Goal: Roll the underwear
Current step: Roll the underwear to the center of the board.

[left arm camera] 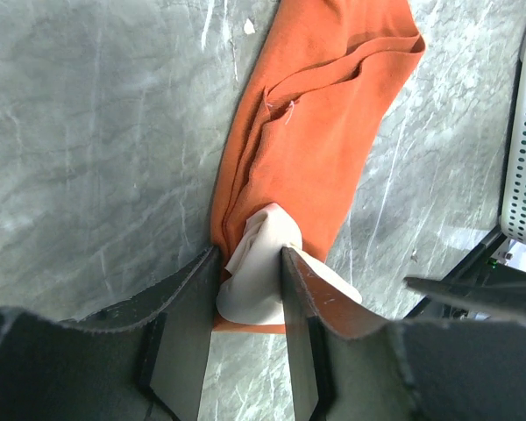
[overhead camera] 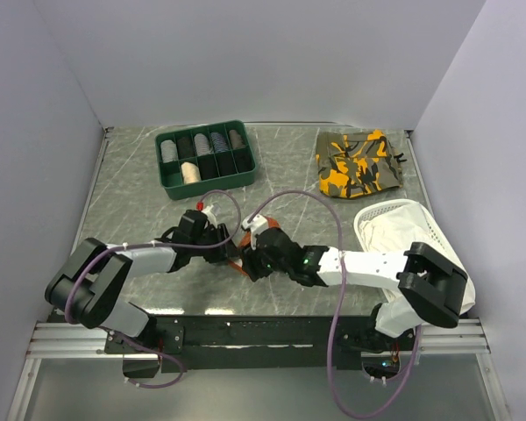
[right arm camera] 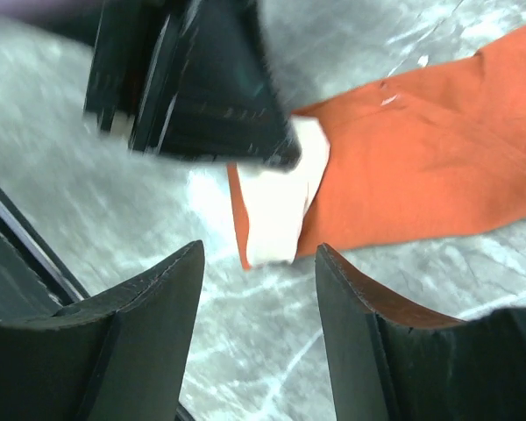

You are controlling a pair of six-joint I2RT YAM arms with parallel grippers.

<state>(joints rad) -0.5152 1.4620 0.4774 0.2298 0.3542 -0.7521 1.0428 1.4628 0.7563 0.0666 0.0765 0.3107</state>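
The underwear (left arm camera: 316,132) lies as a long rust-orange strip on the grey marble table, between the two arms in the top view (overhead camera: 243,240). My left gripper (left arm camera: 250,263) is shut on its bunched cream-white panel (left arm camera: 263,237) at the near end. My right gripper (right arm camera: 259,254) stands open just above the table with nothing between its fingers. Its tips sit right in front of the white panel (right arm camera: 276,219) and apart from it. One of the left gripper's fingers (right arm camera: 210,105) shows dark over that same end. From above, the two grippers (overhead camera: 221,237) (overhead camera: 250,254) nearly meet and hide most of the fabric.
A green tray (overhead camera: 168,189) holding several rolled socks stands at the back left. An orange-and-olive camouflage garment (overhead camera: 359,164) lies at the back right. A white cloth (overhead camera: 394,230) lies by the right arm. White walls close the table on three sides.
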